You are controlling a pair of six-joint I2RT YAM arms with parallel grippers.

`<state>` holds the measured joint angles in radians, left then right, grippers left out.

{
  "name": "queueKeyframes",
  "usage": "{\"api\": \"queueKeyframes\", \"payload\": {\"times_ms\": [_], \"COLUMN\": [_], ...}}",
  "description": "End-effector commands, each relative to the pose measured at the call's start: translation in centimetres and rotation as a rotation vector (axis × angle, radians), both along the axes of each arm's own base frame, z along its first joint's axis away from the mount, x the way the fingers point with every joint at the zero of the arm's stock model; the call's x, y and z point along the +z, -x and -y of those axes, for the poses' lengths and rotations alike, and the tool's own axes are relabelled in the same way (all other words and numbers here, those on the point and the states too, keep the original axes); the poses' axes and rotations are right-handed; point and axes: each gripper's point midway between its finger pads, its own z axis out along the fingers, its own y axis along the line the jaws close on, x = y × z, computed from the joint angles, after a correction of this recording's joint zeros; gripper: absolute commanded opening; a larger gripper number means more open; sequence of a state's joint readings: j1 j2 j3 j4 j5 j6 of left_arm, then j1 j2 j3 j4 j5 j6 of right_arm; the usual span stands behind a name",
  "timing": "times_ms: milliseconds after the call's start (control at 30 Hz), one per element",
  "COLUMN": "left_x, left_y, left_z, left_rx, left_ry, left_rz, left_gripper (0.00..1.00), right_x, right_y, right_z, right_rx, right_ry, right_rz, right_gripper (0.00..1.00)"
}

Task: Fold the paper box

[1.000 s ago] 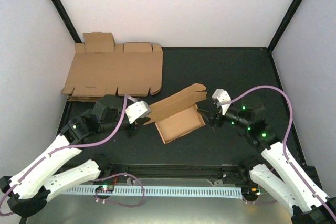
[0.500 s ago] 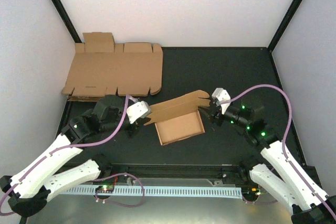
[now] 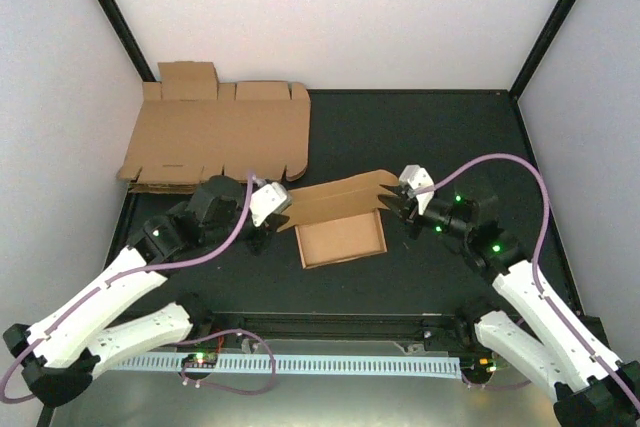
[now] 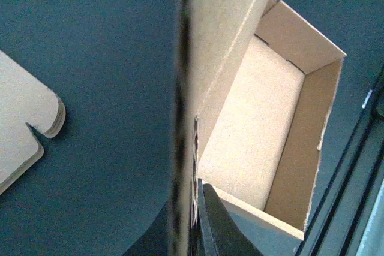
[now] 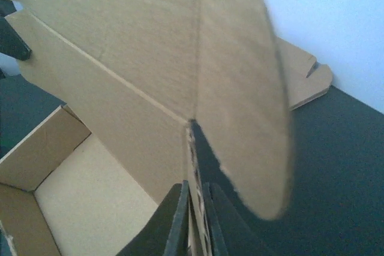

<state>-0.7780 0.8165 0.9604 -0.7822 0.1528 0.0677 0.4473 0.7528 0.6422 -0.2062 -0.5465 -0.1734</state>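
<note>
Overhead, the plain brown cardboard paper box (image 3: 343,239) sits half-folded on the black desk (image 3: 450,137), just near-right of the wide flat brown cardboard sheet (image 3: 215,137) and apart from it. Its open tray (image 3: 345,245) rests on the desk, and its long lid panel (image 3: 335,199) stands up along the tray edge that faces that sheet. The left gripper (image 3: 281,215) takes the lid end closest to the sheet, and the right gripper (image 3: 396,199) takes the end farthest from it, so the lid's long axis runs straight from one gripper to the other, with neither arm nearer. From the left wrist, the left gripper (image 4: 197,220) is clenched on the lid's thin edge, the tray opening beyond it and a notched corner of the sheet (image 4: 24,130) off to the side. From the right wrist, the right gripper (image 5: 195,220) looks pinched on the crease where the lid's rounded end flap (image 5: 240,100) begins. Closing likely means swinging the lid away from the sheet, down over the tray.
</note>
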Motion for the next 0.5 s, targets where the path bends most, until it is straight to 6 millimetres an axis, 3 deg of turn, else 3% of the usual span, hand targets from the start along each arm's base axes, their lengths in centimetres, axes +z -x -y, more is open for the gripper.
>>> {"api": "queueKeyframes", "payload": {"times_ms": [0,100,267,367,467], "left_x": [1.8,2.0,2.5,1.9,0.8], "left_y": [-2.6,-4.1,-6.6,-7.8,-8.9], "left_z": [0.4,0.9,1.3,1.2,0.5], "left_rx": [0.148,0.254,0.385,0.429,0.483], "left_ry": [0.090,0.180,0.331,0.335,0.291], "left_rz": [-0.007,-0.055,-0.035,-0.018,-0.023], "left_gripper": [0.08,0.20,0.20,0.20,0.39], "right_x": [0.9,0.6,-0.8,-2.0,-3.4], "right_y": [-0.9,-2.0,-3.7,-4.8,-5.6], "right_z": [0.0,0.1,0.0,0.1,0.4], "right_rx": [-0.031,-0.082,-0.146,-0.190,-0.230], "right_ry": [-0.034,-0.085,-0.172,-0.182,-0.176], "right_rz": [0.018,0.008,-0.028,-0.059,-0.080], "right_gripper": [0.09,0.08,0.05,0.02,0.02]}}
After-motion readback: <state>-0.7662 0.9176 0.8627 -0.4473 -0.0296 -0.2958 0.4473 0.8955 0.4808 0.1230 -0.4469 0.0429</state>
